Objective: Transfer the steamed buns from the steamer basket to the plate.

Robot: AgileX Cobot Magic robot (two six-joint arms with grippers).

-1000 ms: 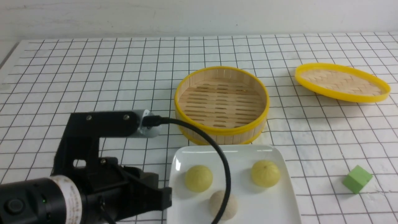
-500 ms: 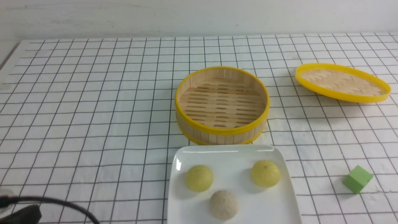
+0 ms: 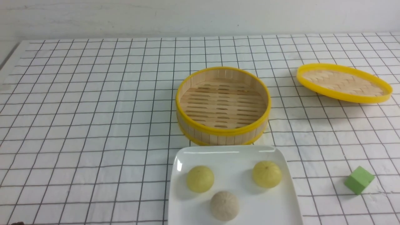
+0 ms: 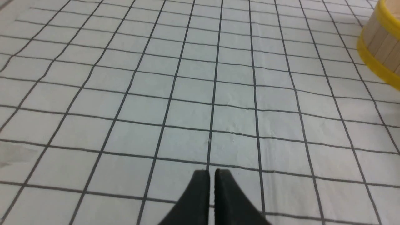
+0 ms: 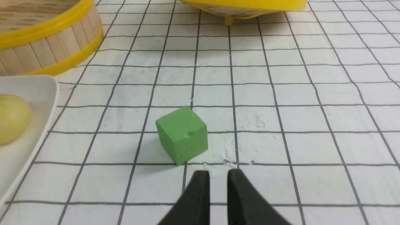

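All three steamed buns lie on the white plate (image 3: 232, 156) at the front: two pale yellow buns (image 3: 200, 178) (image 3: 267, 174) and a beige-white bun (image 3: 224, 206). The steamer basket (image 3: 218, 135) stands just behind the plate with nothing in it. Neither gripper shows in the front view. In the left wrist view my left gripper (image 4: 212, 171) hangs over bare cloth, its fingers all but together with nothing between them, the basket (image 4: 382, 47) off to one side. My right gripper (image 5: 218, 173) is slightly open and empty, just short of a green cube (image 5: 182, 134), with the plate (image 5: 37, 90) and one bun (image 5: 12, 120) beside it.
The shallow yellow-rimmed lid (image 3: 343, 82) lies at the back right. The green cube (image 3: 359, 179) sits on the checked cloth right of the plate. The lid (image 5: 250, 4) also shows beyond the cube in the right wrist view.
My left arm, which stood over the plate's left edge, has drawn back to the lower left and out of the front view. Buns, plate and basket have not moved.
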